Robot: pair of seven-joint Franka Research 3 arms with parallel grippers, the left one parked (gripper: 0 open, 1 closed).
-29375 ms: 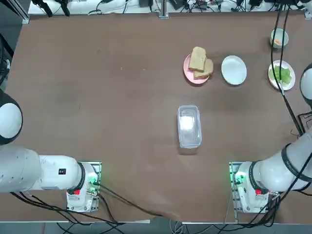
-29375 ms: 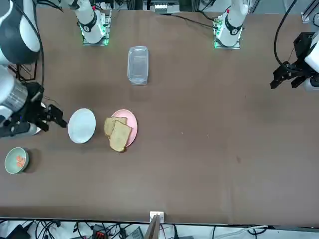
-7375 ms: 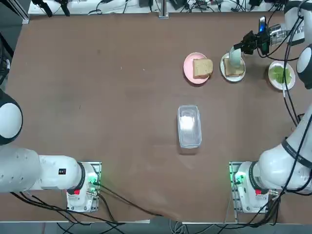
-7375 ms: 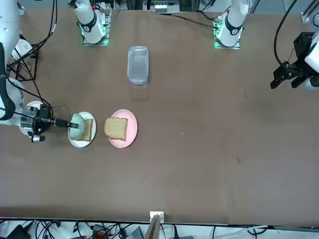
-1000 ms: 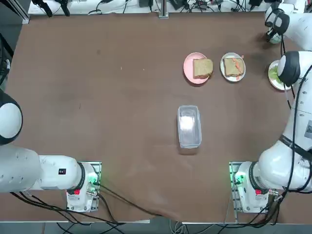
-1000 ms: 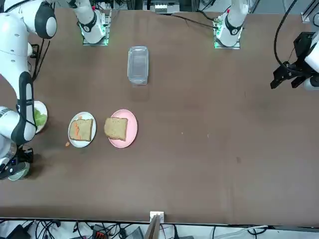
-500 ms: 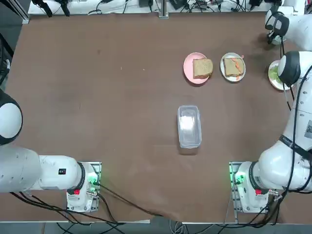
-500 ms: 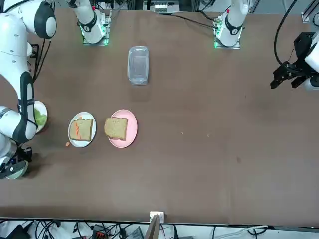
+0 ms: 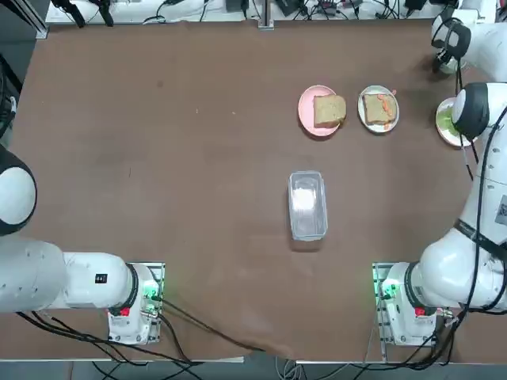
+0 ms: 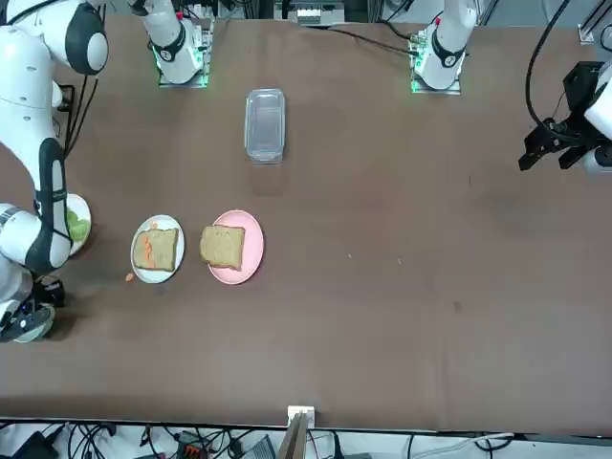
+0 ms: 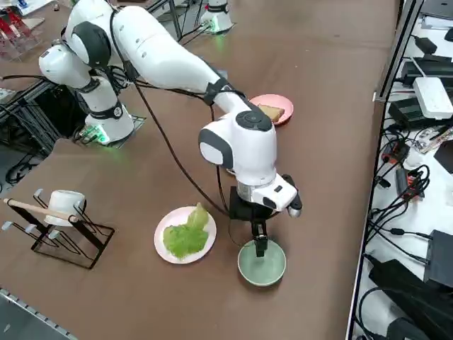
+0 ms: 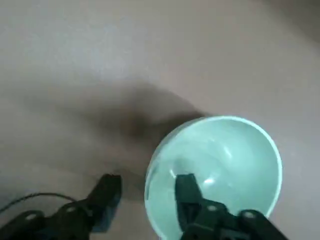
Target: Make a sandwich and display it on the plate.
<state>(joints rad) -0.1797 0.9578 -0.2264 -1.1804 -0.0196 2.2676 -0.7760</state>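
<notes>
Two slices so far: one sits on the white plate (image 9: 379, 109) with orange bits scattered on top, the other waits on the pink plate (image 9: 319, 111) just beside it.
Pincer state: my right pincer (image 12: 145, 192) is parted, one finger inside the green bowl (image 12: 215, 172) and one outside, straddling its rim; nothing gripped.
Pincer place: far corner of the table (image 9: 174, 158) on my right, tip pointing down into the bowl (image 11: 262, 263).
Lettuce: heaped on a second white plate (image 11: 185, 234), right beside the bowl, to the right of the bread.
Key relation: the half-built sandwich (image 10: 157, 249) lies well apart from my pincer, inward along the table's far edge, past the lettuce plate.
Next, I reckon: lift clear of the rim, then go for the lettuce, the nearer stop.
Nearer arm: mine, easily.
</notes>
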